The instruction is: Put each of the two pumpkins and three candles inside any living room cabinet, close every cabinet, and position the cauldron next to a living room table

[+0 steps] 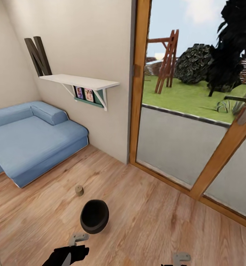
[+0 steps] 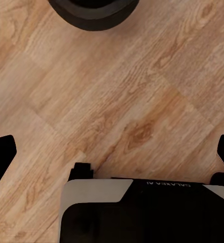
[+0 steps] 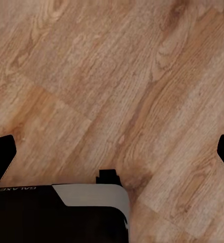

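The black cauldron (image 1: 94, 216) sits on the wooden floor (image 1: 145, 221), mouth tipped toward the robot, well away from the blue sofa (image 1: 30, 138). A small candle (image 1: 79, 190) stands just beyond it, apart from it. The left gripper (image 2: 112, 152) hangs over bare planks near the cauldron (image 2: 94, 12), fingers spread wide, grasping nothing. The right gripper (image 3: 112, 149) is likewise released, over floor alone.
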### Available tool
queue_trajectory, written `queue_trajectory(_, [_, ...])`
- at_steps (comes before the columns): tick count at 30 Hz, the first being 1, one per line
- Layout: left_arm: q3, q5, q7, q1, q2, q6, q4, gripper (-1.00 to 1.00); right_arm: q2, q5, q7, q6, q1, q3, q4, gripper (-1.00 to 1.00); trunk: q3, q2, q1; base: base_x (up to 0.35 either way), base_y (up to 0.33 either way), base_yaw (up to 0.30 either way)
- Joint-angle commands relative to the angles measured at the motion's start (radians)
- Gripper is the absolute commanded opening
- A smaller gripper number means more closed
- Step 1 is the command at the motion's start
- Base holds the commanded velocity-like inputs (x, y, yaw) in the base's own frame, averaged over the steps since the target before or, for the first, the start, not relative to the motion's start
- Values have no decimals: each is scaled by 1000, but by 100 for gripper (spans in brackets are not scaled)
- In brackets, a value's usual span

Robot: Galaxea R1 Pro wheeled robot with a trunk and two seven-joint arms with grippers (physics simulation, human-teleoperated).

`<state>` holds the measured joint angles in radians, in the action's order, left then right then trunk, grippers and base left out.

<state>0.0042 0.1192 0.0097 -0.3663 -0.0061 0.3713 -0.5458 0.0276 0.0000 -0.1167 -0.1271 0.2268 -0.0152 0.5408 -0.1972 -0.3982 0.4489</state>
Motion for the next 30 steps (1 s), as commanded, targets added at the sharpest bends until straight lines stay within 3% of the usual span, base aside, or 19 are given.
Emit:
queue_trajectory(1, [0,10,1,0,0,6,-2,100,0,0,-5,-7,0,-2,2,100,-2,-2,1,323,0,0])
queue_trajectory(7, [0,10,1,0,0,6,-2,100,0,0,-5,-7,0,-2,2,100,-2,-2,1,323,0,68])
queue_trajectory(18, [-1,10,1,0,0,6,-2,100,0,0,-5,-8,0,-2,2,100,-2,-2,1,297,-38,267])
queue_trajectory(30, [-1,10,1,0,0,6,-2,100,0,0,-4,-8,0,-2,2,100,-2,-2,1,41,-26,287])
